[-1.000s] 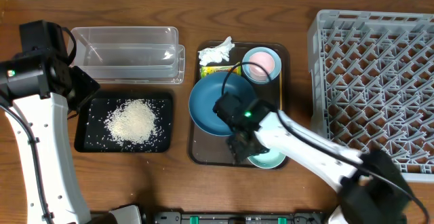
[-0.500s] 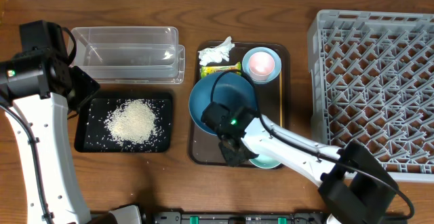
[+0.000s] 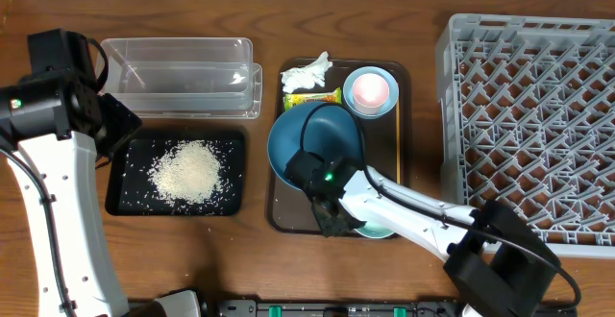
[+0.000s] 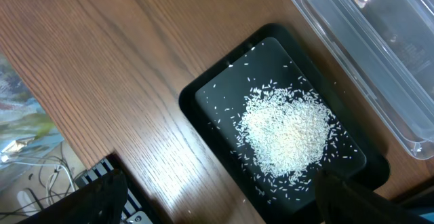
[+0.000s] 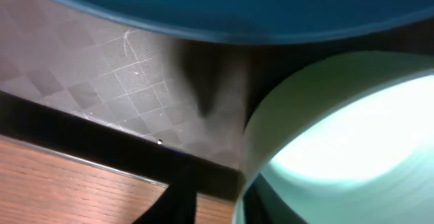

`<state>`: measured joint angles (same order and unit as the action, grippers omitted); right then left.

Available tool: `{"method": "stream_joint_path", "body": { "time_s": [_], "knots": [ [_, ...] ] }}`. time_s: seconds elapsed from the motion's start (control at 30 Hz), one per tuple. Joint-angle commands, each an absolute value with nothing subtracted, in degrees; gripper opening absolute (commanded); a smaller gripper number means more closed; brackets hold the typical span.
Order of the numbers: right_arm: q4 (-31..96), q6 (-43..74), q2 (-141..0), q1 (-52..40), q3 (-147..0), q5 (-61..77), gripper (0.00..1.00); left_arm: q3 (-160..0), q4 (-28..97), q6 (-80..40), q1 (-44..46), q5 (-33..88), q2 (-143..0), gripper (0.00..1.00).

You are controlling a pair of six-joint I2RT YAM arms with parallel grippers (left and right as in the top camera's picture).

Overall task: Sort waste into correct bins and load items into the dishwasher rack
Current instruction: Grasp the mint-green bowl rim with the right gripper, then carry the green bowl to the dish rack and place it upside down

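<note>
The right tool [image 3: 333, 218] is low over the brown serving tray [image 3: 285, 211] in the middle of the table [image 3: 240, 259], at the rim of the pale mint-green bowl [image 3: 377, 229] toward the near edge. Whether its fingers are apart or together cannot be told. The large dark blue bowl [image 3: 315, 142] crowds it from just behind. Farther back lie a crumpled white tissue [image 3: 307, 71], a yellow-green snack wrapper [image 3: 312, 97], and a small pink cup [image 3: 372, 89] inside a small light blue bowl [image 3: 350, 101]. The grey lattice rack [image 3: 538, 125] fills the right edge. Near the left edge the left tool [image 4: 220, 183], fingers apart, hangs over the shallow black tray [image 4: 196, 91] of white rice grains [image 4: 288, 132], beside the clear plastic tub [image 4: 366, 41].
</note>
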<state>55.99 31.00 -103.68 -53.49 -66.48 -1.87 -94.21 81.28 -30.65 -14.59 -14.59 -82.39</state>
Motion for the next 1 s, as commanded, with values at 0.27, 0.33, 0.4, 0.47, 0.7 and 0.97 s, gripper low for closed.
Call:
{"method": "stream_joint_path", "body": {
  "time_s": [0.27, 0.33, 0.4, 0.47, 0.7, 0.97],
  "knots": [
    [59.33, 31.68, -103.74, -53.6, -68.49, -2.76, 0.01, -94.39, 81.62, -30.74, -14.83, -15.53, -82.0, 0.9],
    [61.65, 31.66, -103.15, -53.39, -70.04, -2.83, 0.01, -94.39, 81.62, -30.72, -14.83, -15.53, -82.0, 0.9],
    [64.64, 31.64, -102.41, -52.88, -72.1, -2.87, 0.01, -94.39, 81.62, -30.72, -14.83, -15.53, -82.0, 0.9],
    [68.55, 31.05, -101.36, -51.96, -74.61, -3.68, 0.01, -94.39, 81.62, -30.72, -14.83, -15.53, -82.0, 0.9],
    [75.33, 24.58, -92.64, -44.01, -81.73, -4.1, 0.01, -94.39, 81.62, -30.72, -14.83, -15.53, -82.0, 0.9],
    [69.76, 11.9, -78.76, -19.84, -83.68, 4.95, 0.01, -94.39, 81.62, -30.72, -14.83, -15.53, -82.0, 0.9]
  ]
}}
